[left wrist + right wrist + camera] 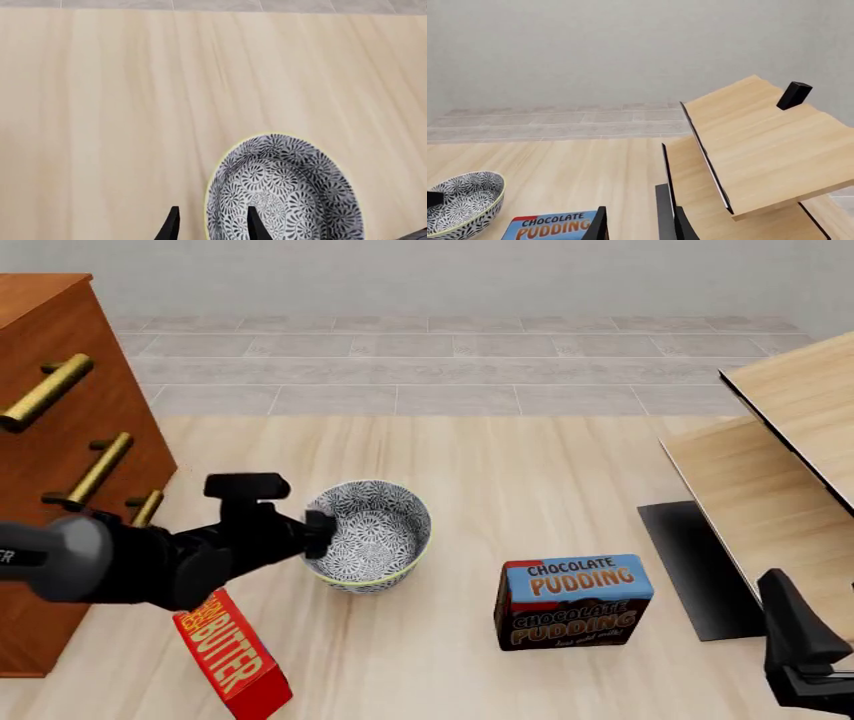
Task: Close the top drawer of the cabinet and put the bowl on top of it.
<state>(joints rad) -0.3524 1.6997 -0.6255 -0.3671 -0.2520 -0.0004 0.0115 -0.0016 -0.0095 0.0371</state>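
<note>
Fingers (252,223) of the left gripper (212,225) show in the left wrist view as two dark tips set a moderate gap apart, w/ the yellowish rim of the blue-and-white bowl (287,192) running between them: one tip sits over the bowl's inside, the other over bare table (100,125) outside the wall. So the jaws straddle the near rim but don't look closed on it; contact can't be told from here. Front view: left gripper (318,530) reaches in from the cabinet (54,440) side and meets the bowl (374,532) at its left edge, bowl upright on the table, just right of the cabinet and well below its top. Top drawer (34,335) w/ brass handle looks flush, though the angle is steep, so not certain. Left arm is clearly the nearer one; right gripper (801,655) hangs at the far right edge, past the chocolate pudding box (571,602). A red butter box (234,660) lies near the left arm. Right wrist view: right gripper (637,225) tips sit apart, holding nothing, aimed toward pale wood furniture (754,150); bowl (460,202) off to the side, apart from it.
</note>
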